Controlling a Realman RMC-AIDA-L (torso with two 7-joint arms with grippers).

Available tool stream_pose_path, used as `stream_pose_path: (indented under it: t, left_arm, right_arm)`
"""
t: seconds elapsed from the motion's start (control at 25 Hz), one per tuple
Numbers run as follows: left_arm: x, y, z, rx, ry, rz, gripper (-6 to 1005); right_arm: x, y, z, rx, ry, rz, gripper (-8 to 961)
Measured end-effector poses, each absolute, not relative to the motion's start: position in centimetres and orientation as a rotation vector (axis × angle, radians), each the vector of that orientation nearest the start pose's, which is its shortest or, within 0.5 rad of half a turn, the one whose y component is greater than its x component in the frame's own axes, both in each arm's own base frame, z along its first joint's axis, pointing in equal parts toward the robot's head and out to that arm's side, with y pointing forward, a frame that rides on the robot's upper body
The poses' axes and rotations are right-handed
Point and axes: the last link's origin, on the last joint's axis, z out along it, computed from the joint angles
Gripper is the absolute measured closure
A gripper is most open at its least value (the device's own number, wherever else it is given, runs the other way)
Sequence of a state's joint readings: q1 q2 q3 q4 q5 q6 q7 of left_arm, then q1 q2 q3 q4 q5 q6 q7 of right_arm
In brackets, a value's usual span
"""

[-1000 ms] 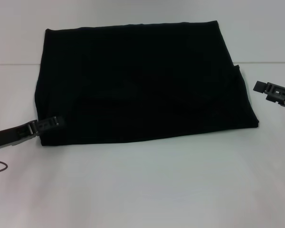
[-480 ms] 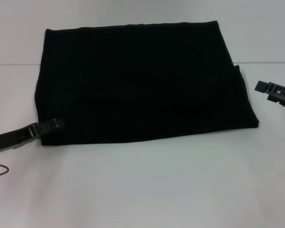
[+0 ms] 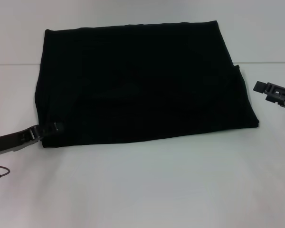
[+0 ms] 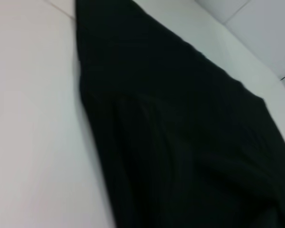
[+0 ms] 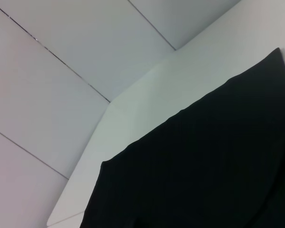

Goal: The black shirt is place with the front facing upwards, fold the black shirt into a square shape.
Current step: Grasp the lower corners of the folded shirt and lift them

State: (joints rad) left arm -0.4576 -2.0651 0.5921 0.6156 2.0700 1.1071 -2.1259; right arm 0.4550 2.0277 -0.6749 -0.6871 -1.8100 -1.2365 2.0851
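The black shirt (image 3: 142, 80) lies flat on the white table (image 3: 156, 185), folded into a wide rectangle with no lettering showing. My left gripper (image 3: 54, 127) sits low at the shirt's near-left corner, its tip over the edge of the cloth. It does not hold the cloth yet. My right gripper (image 3: 261, 87) hovers just off the shirt's right edge, apart from the fabric. The left wrist view is filled by the black shirt (image 4: 180, 142) beside bare table. The right wrist view looks across the black shirt (image 5: 218, 166) to the table's far corner.
A thin dark cable (image 3: 0, 172) loops on the table beside the left arm. A white panelled wall (image 5: 61, 57) rises behind the table's far edge. Bare white tabletop stretches in front of the shirt.
My left gripper has started to close at the shirt's near-left corner. The right gripper and the shirt have not moved.
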Motion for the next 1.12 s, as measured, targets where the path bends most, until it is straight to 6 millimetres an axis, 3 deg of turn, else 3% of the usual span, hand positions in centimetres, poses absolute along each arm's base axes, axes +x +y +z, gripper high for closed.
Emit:
stream_pose_path:
  t: [0.44,0.64,0.88,1.12]
  left_arm:
    - [-34.7,35.1,2.0,-1.888,-1.660,-0.593,481]
    - [-34.8,35.0,1.9,-1.890,-1.661,-0.578,733]
    - [-34.4,35.2,2.0,-1.912,-1.658,-0.580,931]
    - [-33.8,35.8,3.3,-1.921,-1.683,-0.614,950]
  right_arm:
    - [30.8,36.3,5.4,-1.994,1.521,0.923,103]
    - [30.8,36.3,5.4,-1.995,1.521,0.924,105]
    - [30.6,36.3,5.4,-2.022,1.514,0.908,106]
    - [30.7,36.8,6.4,-2.071,1.531,0.804,108]
